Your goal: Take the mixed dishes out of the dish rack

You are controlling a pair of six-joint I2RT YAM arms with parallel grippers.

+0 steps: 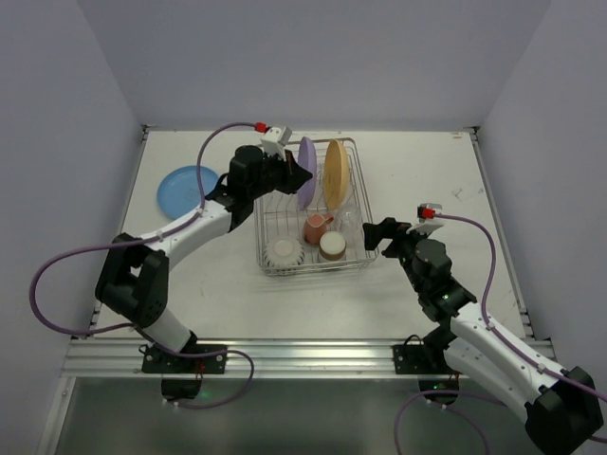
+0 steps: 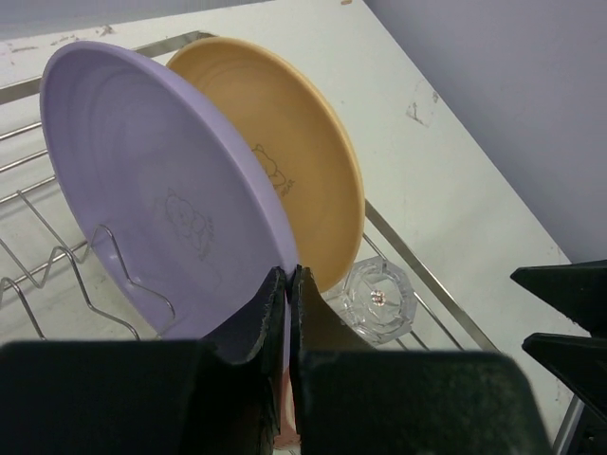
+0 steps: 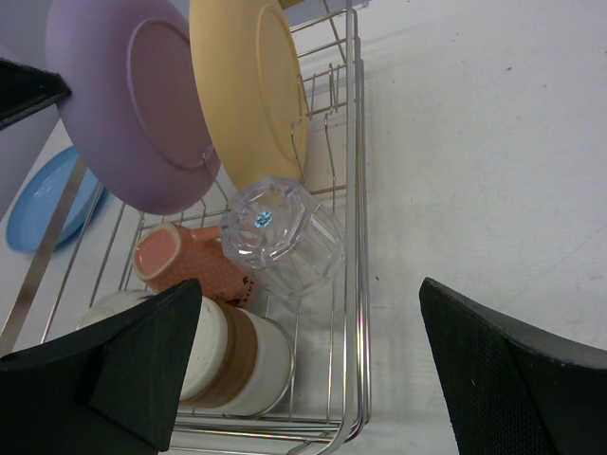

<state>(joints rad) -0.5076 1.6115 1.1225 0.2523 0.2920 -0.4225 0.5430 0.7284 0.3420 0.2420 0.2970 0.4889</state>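
1. Top external: the left gripper (image 1: 302, 178) meets the purple round plate (image 1: 307, 156), which stands upright in the silver wire dish rack (image 1: 322, 272) beside a yellow-orange round plate (image 1: 335, 172); a blue round plate (image 1: 187, 190) lies on the white table (image 1: 427, 180) left of the rack
2. Left wrist: the jaws are pinched nearly closed on that purple plate's lower rim
3. Right wrist: the right gripper (image 3: 311, 289) hovers at the rack's right edge with its jaws wide and holding nothing; a clear faceted glass (image 3: 285, 237), a small pink mug (image 3: 180, 261) and a brown-and-cream cup (image 3: 242, 365) sit in the rack

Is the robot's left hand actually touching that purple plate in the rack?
Touching. The left wrist view shows the left hand pinched shut on the lower rim of the purple plate, with no gap showing between them.
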